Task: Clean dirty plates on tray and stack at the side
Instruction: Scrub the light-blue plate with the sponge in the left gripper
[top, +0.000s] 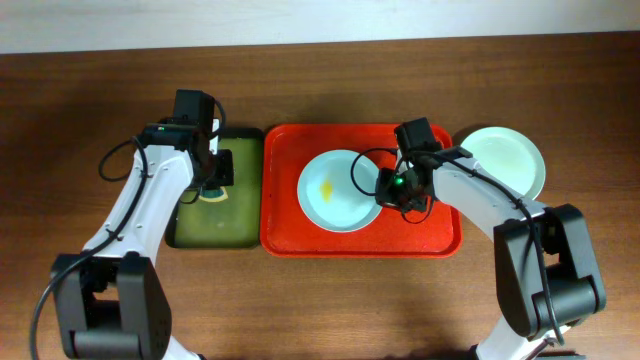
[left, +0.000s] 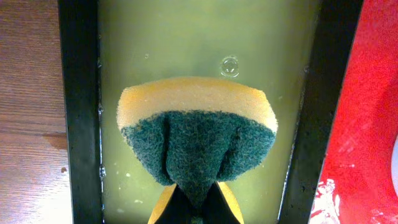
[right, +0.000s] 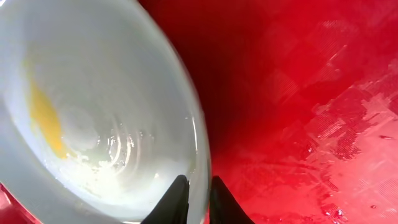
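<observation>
Step now: get hold of the dirty blue plate (top: 335, 195) so it can be washed. It sits mid-frame in the red tray (top: 280, 235), w/ a yellow smear (top: 326, 187) on it. Right tool (top: 392, 188) is at the plate's right edge & its two fingers (right: 179, 199) straddle the rim, one each side. Left tool (top: 212, 178), left of frame, is clamped on a sponge (left: 196, 134) over the dark green tray (top: 195, 232) of soapy water. A green plate (top: 505, 160) sits on the bench (top: 330, 310), upper right. Next, I think: right tool keeps the plate steady, maybe tips it, & the sponge comes over to rub the smear. The rim looks thin & wet, so the grip must be firm
</observation>
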